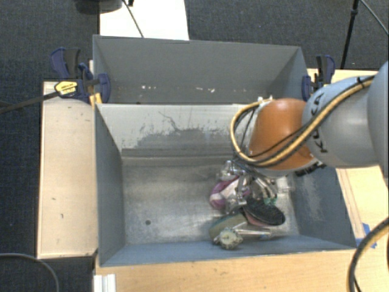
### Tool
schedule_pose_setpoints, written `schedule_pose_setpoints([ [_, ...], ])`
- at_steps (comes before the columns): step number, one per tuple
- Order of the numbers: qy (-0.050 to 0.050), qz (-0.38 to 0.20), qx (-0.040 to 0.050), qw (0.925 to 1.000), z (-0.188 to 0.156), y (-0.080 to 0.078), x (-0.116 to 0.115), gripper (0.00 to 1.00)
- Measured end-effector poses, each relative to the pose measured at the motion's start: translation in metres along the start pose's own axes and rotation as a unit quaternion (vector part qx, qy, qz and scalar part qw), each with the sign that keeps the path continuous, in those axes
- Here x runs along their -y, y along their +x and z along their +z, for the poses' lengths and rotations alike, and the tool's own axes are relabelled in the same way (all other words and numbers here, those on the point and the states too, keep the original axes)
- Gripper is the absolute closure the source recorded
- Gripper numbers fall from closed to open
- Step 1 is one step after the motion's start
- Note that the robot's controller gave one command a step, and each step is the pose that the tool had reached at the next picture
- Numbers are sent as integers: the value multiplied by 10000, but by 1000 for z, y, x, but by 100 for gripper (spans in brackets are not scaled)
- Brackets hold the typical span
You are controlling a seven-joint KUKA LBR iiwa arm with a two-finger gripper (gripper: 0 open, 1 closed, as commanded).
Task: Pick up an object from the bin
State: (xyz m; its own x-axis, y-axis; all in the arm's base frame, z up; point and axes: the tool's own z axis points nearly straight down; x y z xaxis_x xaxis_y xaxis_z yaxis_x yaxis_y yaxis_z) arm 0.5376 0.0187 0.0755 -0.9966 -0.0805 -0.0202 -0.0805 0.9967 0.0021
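Your gripper [242,190] is down in the small heap at the front right of the bin [158,202]. It's right beside a purple thing [219,194], which sits on its view-left side. A black oval thing [266,214] and an olive piece [226,229] lie just nearer the front wall. The arm comes in from the right with the wrist pointing steeply down. Honestly can't tell if the gripper's open or closed.

From here I see a grey bin [158,199], a purple lump [219,194], a black disc [267,214] and an olive-green piece [222,228].
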Motion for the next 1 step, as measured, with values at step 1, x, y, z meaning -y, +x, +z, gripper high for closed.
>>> schedule_pose_setpoints([
  [1, 11, -1127, -63, 9936, -160, 27, 33, 100],
])
